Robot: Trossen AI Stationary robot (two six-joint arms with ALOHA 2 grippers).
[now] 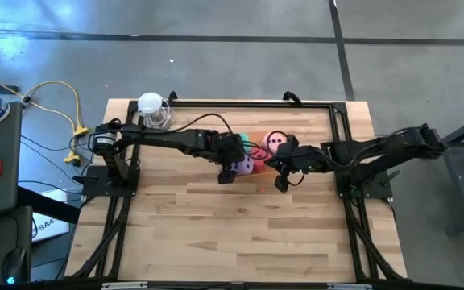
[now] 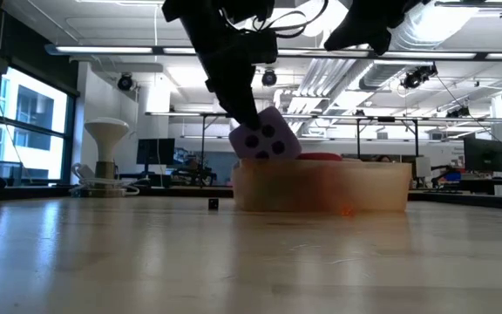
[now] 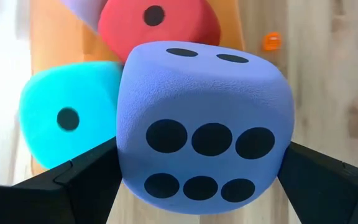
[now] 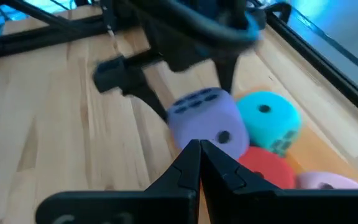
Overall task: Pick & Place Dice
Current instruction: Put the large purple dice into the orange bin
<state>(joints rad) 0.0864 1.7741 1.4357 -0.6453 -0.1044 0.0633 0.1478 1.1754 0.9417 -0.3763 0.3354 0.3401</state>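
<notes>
Left claw: both dark fingers are spread wide and pressed against opposite flanks of the purple die, clamped on it. The six-pip face looks back along the claw and a two-pip face is turned away from it. Judgement: the wide stance is simply the width of the soft cube, and the grip across flat faces keeps it from twisting.

Landmark: the translucent orange tray. From table height the purple die hangs tilted, just above the tray's near-left rim, partly over the wall. Judgement: it is held for a drop into the tray, not yet let go.

Inside the tray, just beyond the held die, sit the teal die and the red die, close together; the pink die lies at the tray's far side. So three of the four look already placed.

Right claw: fingers together, holding nothing, hovering at the tray's right side and pointed at the dice; this arm is moving.

Well away from the tray, at the table's back left corner, stands a clear cup with a white rounded top.

Writing: none legible on dice, tray or cup; only pips. A white label left of the table is too small to read.
</notes>
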